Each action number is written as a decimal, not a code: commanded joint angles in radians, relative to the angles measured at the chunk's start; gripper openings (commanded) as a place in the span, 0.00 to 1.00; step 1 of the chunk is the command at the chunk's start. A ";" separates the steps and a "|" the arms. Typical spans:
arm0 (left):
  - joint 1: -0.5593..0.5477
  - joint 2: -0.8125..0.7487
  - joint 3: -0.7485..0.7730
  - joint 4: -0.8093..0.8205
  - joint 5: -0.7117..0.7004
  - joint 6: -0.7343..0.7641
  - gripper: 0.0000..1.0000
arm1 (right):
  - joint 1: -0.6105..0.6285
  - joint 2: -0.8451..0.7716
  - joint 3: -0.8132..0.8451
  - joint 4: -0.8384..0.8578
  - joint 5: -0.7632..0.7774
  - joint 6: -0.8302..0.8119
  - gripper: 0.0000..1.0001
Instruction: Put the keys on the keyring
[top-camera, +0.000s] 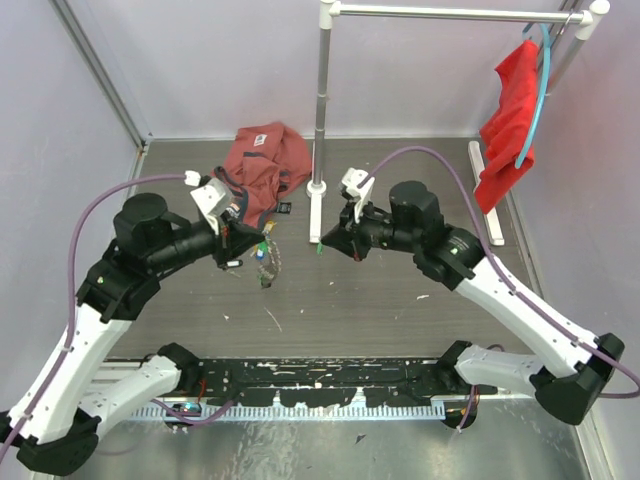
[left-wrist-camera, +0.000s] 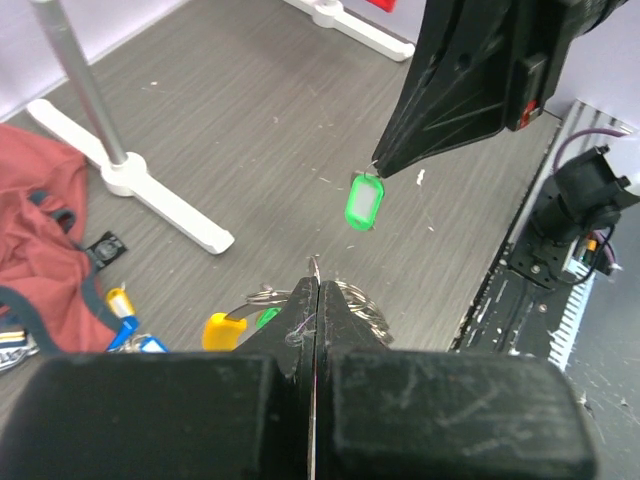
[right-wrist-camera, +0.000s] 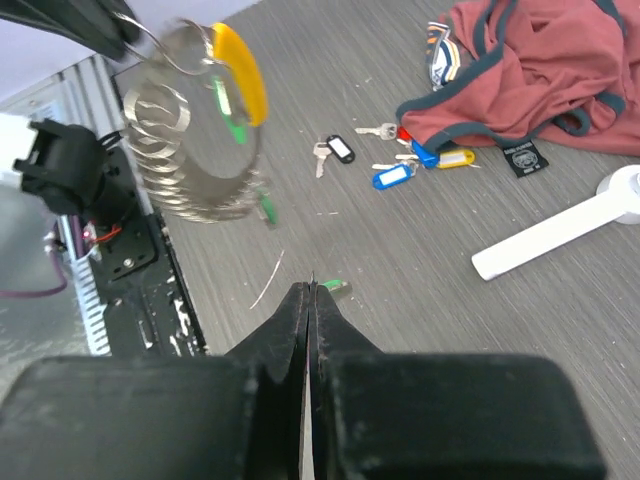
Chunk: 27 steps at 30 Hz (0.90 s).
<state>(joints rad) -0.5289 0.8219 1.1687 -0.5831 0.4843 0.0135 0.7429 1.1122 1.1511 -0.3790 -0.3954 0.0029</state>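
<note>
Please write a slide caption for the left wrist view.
Left gripper holds the keyring; right gripper dangles a green-tagged key.

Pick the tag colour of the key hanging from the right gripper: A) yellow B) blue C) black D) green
D: the left wrist view shows the key's green tag dangling from the shut tips of the right gripper.

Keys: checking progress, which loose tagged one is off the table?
The green-tagged key, dangling from the right claw; the other tagged keys lie on the table.
</note>
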 joint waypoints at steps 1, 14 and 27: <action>-0.112 0.018 -0.005 0.096 -0.048 -0.017 0.00 | -0.004 -0.053 0.100 -0.121 -0.093 -0.074 0.01; -0.408 0.060 0.000 0.293 -0.083 0.109 0.00 | -0.004 -0.173 0.206 -0.323 -0.342 -0.213 0.01; -0.413 0.155 0.136 0.297 0.143 0.238 0.00 | -0.004 -0.135 0.331 -0.319 -0.493 -0.199 0.01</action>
<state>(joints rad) -0.9390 0.9703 1.2407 -0.3470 0.5533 0.2092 0.7422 0.9741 1.4422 -0.7490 -0.8272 -0.2131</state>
